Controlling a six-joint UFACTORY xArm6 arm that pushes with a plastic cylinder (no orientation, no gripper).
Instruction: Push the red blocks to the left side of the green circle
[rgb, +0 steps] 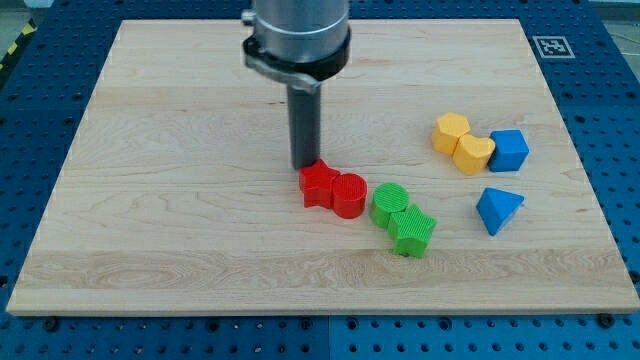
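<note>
Touching red star (318, 184) from view's top: my tip (305, 166); red cylinder (349, 195) beside green circle (389, 203).

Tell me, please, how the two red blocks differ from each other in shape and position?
The red star has points, while the red cylinder is round. The red star lies to the view's left, right below my tip; the red cylinder lies nearer the green circle. Both share the same red colour and touch each other.
</note>
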